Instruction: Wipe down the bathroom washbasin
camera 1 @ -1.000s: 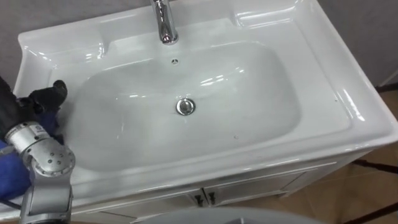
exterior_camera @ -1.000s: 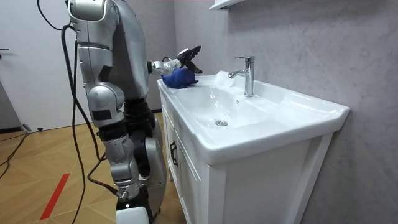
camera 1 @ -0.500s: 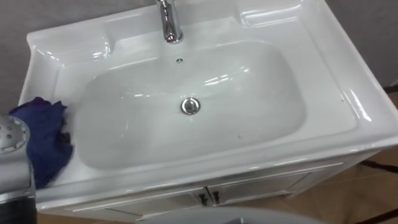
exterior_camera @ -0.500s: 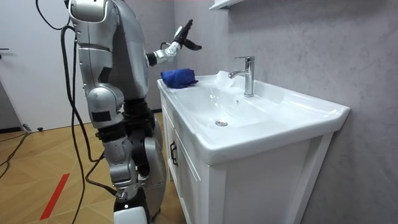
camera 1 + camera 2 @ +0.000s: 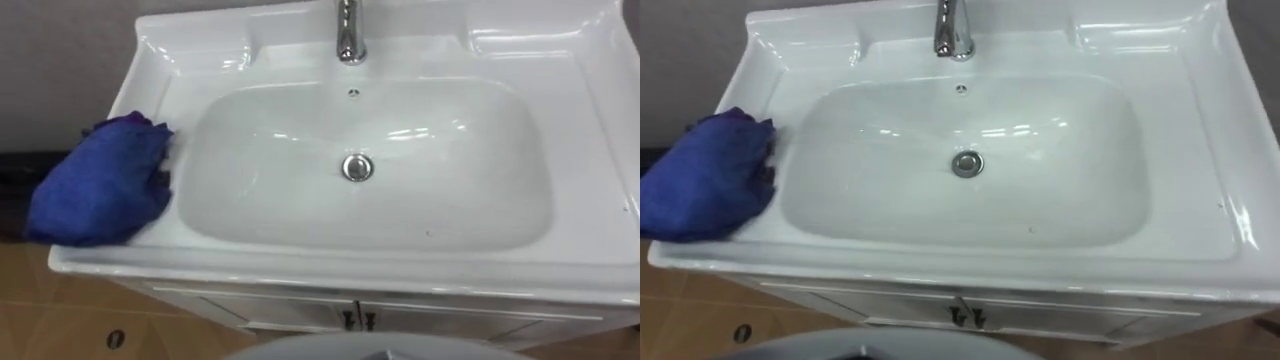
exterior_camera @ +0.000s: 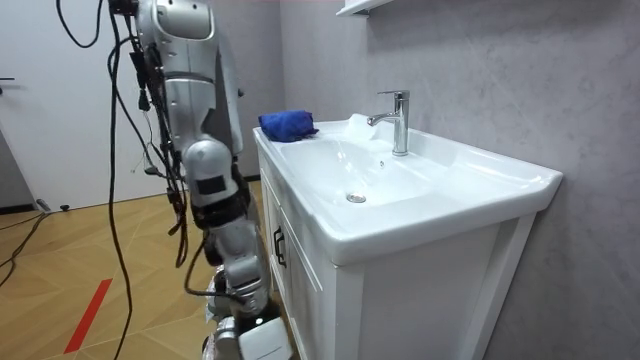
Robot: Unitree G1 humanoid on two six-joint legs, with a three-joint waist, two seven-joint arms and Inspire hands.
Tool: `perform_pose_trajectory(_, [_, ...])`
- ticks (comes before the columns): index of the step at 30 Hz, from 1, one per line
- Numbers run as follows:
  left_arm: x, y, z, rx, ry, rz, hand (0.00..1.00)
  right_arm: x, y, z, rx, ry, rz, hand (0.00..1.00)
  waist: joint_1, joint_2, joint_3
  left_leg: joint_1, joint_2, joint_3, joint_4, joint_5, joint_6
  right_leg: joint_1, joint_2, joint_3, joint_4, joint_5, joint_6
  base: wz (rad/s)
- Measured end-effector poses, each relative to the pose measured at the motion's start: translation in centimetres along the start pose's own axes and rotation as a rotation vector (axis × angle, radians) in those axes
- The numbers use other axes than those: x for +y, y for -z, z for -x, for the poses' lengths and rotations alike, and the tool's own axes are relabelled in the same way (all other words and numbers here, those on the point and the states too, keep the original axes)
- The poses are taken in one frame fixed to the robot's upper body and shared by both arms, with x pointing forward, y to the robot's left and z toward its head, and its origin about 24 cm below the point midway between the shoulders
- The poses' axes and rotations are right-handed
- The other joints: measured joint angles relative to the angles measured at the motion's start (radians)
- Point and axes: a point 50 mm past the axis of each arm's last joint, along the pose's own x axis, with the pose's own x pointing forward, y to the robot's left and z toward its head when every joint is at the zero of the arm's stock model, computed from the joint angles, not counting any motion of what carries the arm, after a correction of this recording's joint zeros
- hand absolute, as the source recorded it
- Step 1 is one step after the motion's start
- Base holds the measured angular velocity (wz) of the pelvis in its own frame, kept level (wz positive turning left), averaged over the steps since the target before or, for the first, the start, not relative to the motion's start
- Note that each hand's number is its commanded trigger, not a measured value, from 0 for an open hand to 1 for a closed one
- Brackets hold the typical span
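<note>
The white basin (image 5: 400, 268) spreads across the eye views, its bowl bare around the metal drain (image 5: 357, 167). A crumpled blue cloth (image 5: 100, 190) lies on the basin's left rim, partly over the outer edge, and nothing holds it. In the room view the cloth (image 6: 287, 124) sits at the far corner of the basin top (image 6: 470, 180). The robot stands upright by the cabinet's front, at the room view's left, close to the cloth's end.
A chrome tap (image 5: 349, 35) rises at the middle of the back rim. Below the basin is a white cabinet (image 6: 400, 300) with small dark door handles (image 5: 355, 320). A grey wall runs behind the basin, and wooden floor lies to its left.
The left hand was at the blue cloth, then lifted off and went out of the pictures; the cloth stays on the rim. The eye view has shifted as the robot turned.
</note>
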Motion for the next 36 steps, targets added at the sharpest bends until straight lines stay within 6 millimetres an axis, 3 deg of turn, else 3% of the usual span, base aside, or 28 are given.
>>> perform_pose_trajectory(2, [1.3, 2.1, -0.2, 0.081, -0.048, -0.040, 0.00, 0.0, -0.8, 0.0, -0.031, 0.001, -0.005, 0.00, 0.008, -0.007, -0.0026, -0.001, -0.006, -0.018, 0.000, 0.000, 0.000, 0.007, -0.006, -0.015, -0.001, -0.004, 0.005, 0.29])
perform_pose_trajectory(7, [3.4, 7.6, 1.6, 0.344, -0.122, -0.086, 0.00, -0.3, -1.6, 0.1, -0.049, 0.002, -0.005, 0.00, 0.036, -0.021, 0.0057, -0.011, -0.019, -0.034, 0.002, 0.004, 0.007, 0.004, -0.022, -0.040, 0.001, -0.010, 0.015, 0.17])
perform_pose_trajectory(9, [4.6, 10.5, 3.0, 0.481, -0.148, -0.135, 0.00, -0.2, -1.6, 0.1, -0.050, -0.019, -0.015, 0.00, 0.034, -0.019, 0.0057, -0.018, -0.025, -0.046, 0.002, 0.006, 0.011, 0.004, -0.028, -0.049, 0.002, -0.012, 0.019, 0.13])
perform_pose_trajectory(13, [6.7, 14.3, 6.0, 0.625, -0.162, -0.247, 0.00, -0.1, -1.5, 0.1, -0.048, -0.032, -0.024, 0.00, 0.026, -0.021, 0.0052, -0.016, -0.031, -0.049, 0.001, 0.009, 0.016, 0.003, -0.042, -0.049, 0.011, -0.016, 0.025, 0.05])
perform_pose_trajectory(15, [7.9, 16.5, 8.8, 0.706, -0.121, -0.360, 0.00, 0.0, -1.3, 0.1, -0.043, -0.037, -0.014, 0.00, 0.023, -0.026, 0.0042, -0.012, -0.036, -0.047, 0.001, 0.010, 0.017, 0.007, -0.044, -0.051, 0.023, -0.019, 0.028, 0.00])
perform_pose_trajectory(17, [8.3, 17.5, 10.5, 0.738, -0.064, -0.417, 0.00, 0.2, -1.1, 0.1, -0.037, -0.043, -0.025, 0.00, 0.015, -0.038, 0.0051, -0.011, -0.037, -0.050, 0.002, 0.010, 0.017, 0.015, -0.046, -0.063, 0.021, -0.019, 0.028, 0.18])
perform_pose_trajectory(21, [7.8, 18.6, 12.7, 0.737, 0.092, -0.561, 0.00, 0.5, -1.0, 0.1, -0.026, -0.051, -0.028, 0.00, -0.033, -0.065, 0.0078, -0.017, -0.042, -0.073, 0.005, 0.012, 0.022, 0.027, -0.056, -0.093, 0.018, -0.024, 0.031, 0.25])
perform_pose_trajectory(25, [6.8, 18.8, 13.8, 0.666, 0.255, -0.665, 0.00, 0.7, -0.8, 0.0, -0.013, -0.055, -0.023, 0.00, -0.059, -0.066, 0.0082, -0.016, -0.045, -0.069, 0.005, 0.014, 0.025, 0.028, -0.060, -0.094, 0.021, -0.028, 0.034, 0.05])
perform_pose_trajectory(31, [5.1, 19.2, 16.0, 0.581, 0.540, -0.803, 0.00, 1.4, 1.1, 0.1, 0.061, -0.080, 0.002, 0.00, -0.114, -0.068, 0.0097, -0.014, -0.043, -0.052, 0.002, 0.014, 0.026, 0.028, -0.060, -0.088, 0.022, -0.028, 0.035, -0.03])
perform_pose_trajectory(36, [4.0, 19.4, 17.1, 0.610, 0.686, -0.810, 0.00, 1.8, 1.5, 0.1, 0.086, -0.131, -0.001, 0.00, -0.117, -0.079, 0.0133, -0.006, -0.037, -0.013, -0.002, 0.014, 0.026, 0.020, -0.055, -0.054, 0.022, -0.028, 0.035, -0.18])
